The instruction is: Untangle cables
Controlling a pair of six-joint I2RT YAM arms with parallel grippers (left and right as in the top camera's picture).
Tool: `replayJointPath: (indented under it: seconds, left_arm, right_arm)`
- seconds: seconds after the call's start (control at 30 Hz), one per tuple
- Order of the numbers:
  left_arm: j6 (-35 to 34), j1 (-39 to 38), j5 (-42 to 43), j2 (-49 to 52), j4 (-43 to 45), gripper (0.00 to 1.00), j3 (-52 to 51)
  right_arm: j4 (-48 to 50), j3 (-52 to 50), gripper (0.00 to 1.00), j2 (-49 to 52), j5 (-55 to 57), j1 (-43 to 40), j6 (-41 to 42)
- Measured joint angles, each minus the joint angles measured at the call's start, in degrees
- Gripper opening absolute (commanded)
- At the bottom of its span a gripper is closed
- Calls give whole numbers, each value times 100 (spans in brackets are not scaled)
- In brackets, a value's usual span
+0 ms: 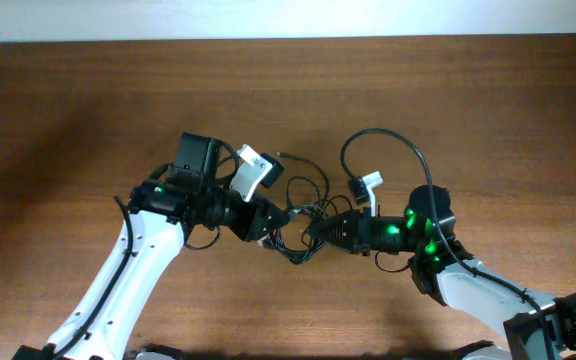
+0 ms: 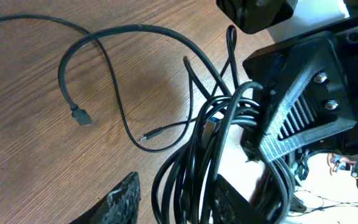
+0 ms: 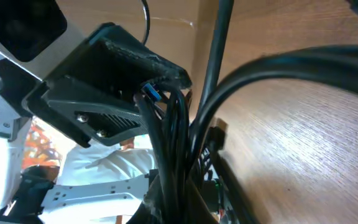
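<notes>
Where the cables are: the cables hang above the table as one knotted clump, right between the two arms, with a few loose loops spilling toward the far side.
Left end effector: the left end effector is nose-in at the clump's left side. In its wrist view the bundle runs between its fingers, with the jaws apart and a sliver of wood showing beside one. Pinching or only straddling? Only straddling so far.
Right end effector: the right end effector is closed tight at the clump's right side, and the cords look pinched in its tip.
Loose ends: one cord arcs free across the wood to a small plug. A blue plug sits buried in the bundle.
Step in hand: my read is a handover, with the right arm holding the knot and the left closing on the whole bundle. Nothing is separated yet.
Next move: it calls for the left to take the whole bundle and the right to let go.
Risk: a whole-bundle grab would likely tighten the knot.
Writing: none readable, and the white tabs on the arms look blank.
</notes>
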Motion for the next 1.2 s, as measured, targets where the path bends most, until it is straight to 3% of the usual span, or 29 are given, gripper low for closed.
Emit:
replayJointPath:
  seconds: [0.2, 0.3, 0.33, 0.37, 0.43, 0.47, 0.5, 0.53, 0.63, 0.77, 0.8, 0.83, 0.93, 0.97, 1.0, 1.1, 1.2]
  left_arm:
    - [37, -28, -155, 0, 315, 11, -33]
    - [7, -39, -164, 0, 358, 26, -48]
    - [-17, -37, -179, 0, 400, 41, -48]
    - [-20, -37, -175, 2, 400, 44, -48]
    - [-144, -33, -208, 157, 411, 34, -48]
    - [-212, -39, -192, 258, 420, 16, -48]
    - [-310, -46, -103, 350, 487, 4, -48]
    - [-404, -52, 33, 396, 590, 0, -55]
    - [-570, -96, 330, 428, 855, 0, -59]
    - [-632, -48, 433, 439, 973, 0, -70]
    - [-776, 116, 415, 442, 1034, 0, -81]
    - [-911, 188, 444, 442, 1097, 0, -90]
    - [-1392, 837, 254, 450, 1215, 0, -90]
    - [-1622, 920, 234, 450, 1228, 0, -90]
    - [-1875, 973, 212, 450, 1241, 0, -90]
    - [-2396, 973, 192, 450, 1255, 0, -90]
    - [-2933, 970, -46, 450, 1287, 0, -90]
  right_arm:
    - [2, 0, 4, 0, -83, 0, 79]
    - [278, -9, 4, 11, -142, -2, 101]
    - [815, -7, 4, 17, -249, -7, 122]
    - [997, -9, 4, 24, -354, -7, 136]
    - [997, -9, 4, 24, -402, -7, 142]
    - [992, -9, 4, 24, -407, -7, 144]
    - [992, -9, 4, 28, -396, -7, 146]
    - [992, -9, 4, 33, -356, -7, 149]
    - [1019, -9, 4, 37, -367, -37, 136]
    - [1036, -7, 15, 37, -468, -37, -177]
    - [1034, -7, 18, 37, -461, -37, -308]
    - [1038, -7, 27, 37, -439, -37, -339]
    - [874, -2, 29, 28, -376, -37, -481]
    - [667, 0, 43, 28, -284, -37, -535]
    - [568, 2, 48, 28, -181, -37, -564]
    - [140, 2, 57, 22, 131, -37, -586]
    - [-184, 4, 58, 17, 619, -26, -417]
